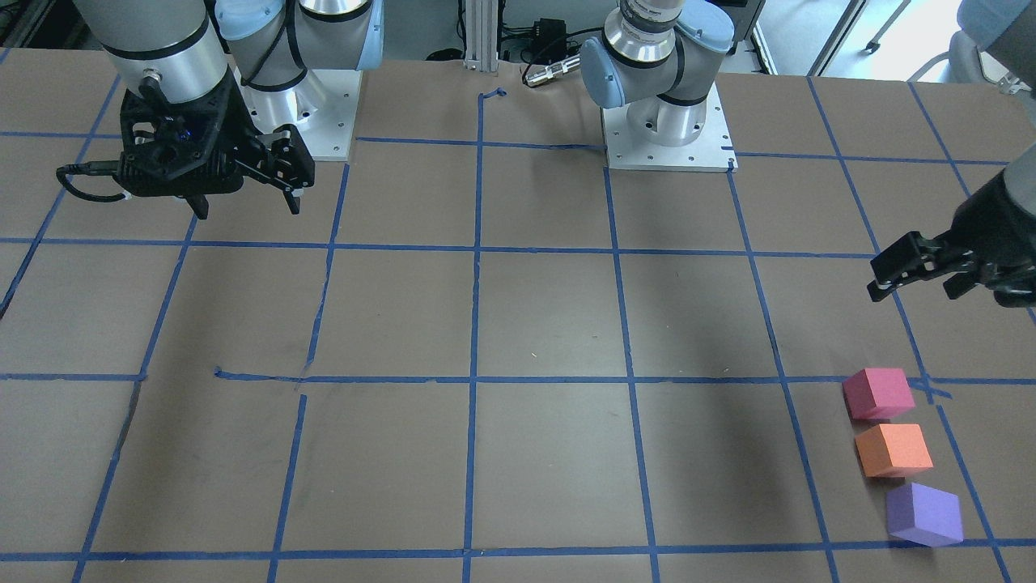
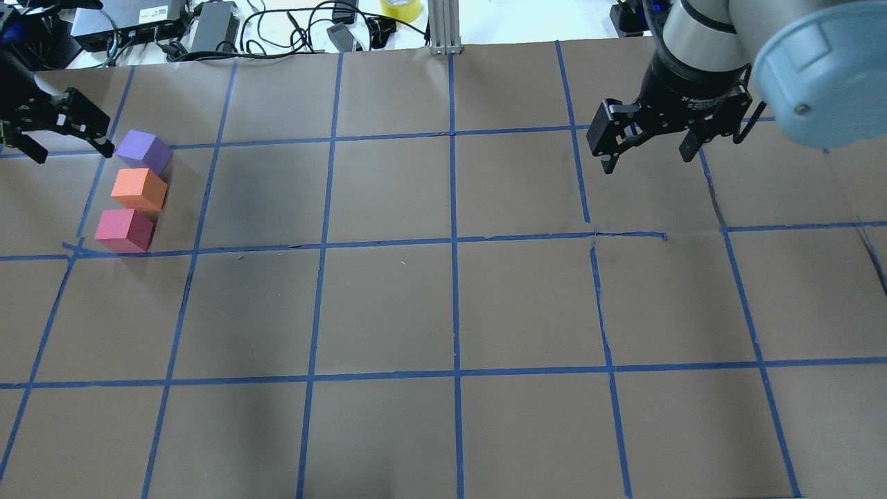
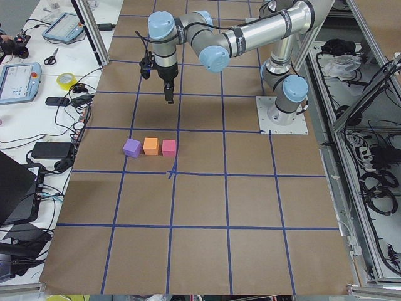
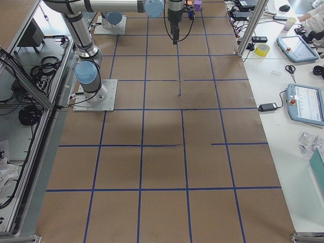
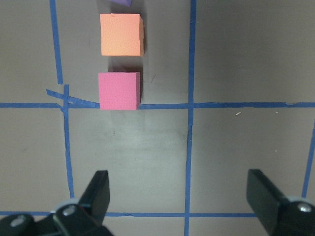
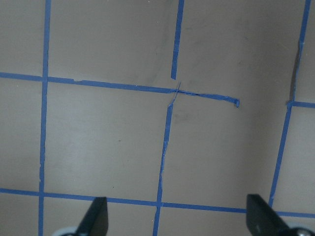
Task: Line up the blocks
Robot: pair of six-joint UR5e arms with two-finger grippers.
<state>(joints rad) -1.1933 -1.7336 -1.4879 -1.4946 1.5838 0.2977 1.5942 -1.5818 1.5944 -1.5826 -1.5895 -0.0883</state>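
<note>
L claw (image 5: 179, 194) spread, empty, above desk (image 2: 450, 312). Ahead of it, offset to one finger's side: pink block (image 5: 118, 90) nearest, orange block (image 5: 121, 34) next, purple block (image 2: 143, 152) farthest. Row axis runs straight away from claw. R claw (image 2: 648, 161) spread, empty, well apart, so L arm nearer.

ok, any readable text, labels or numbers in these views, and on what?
"2F Adaptive", the rest blurred: on the wrist collar above the right gripper, overhead view.
White label on the black box behind the table: too small to read.
Teach pendant screen: too small to read.
Pink block, orange block, purple block: no markings.
</note>
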